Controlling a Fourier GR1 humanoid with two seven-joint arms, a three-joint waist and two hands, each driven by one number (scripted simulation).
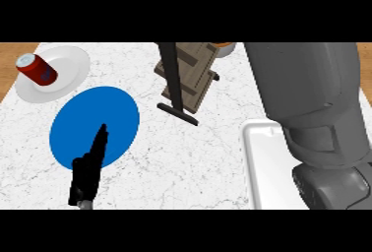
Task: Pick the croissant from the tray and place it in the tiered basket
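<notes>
A: Where are the hands?

B: Left hand (88,165) rests with fingers straight; the right one is out of view, beyond the tray (256,147).

A: The croissant?

B: Unseen. Probably light and flaky; cup its middle. The tiered basket (185,74) stands beyond.
</notes>
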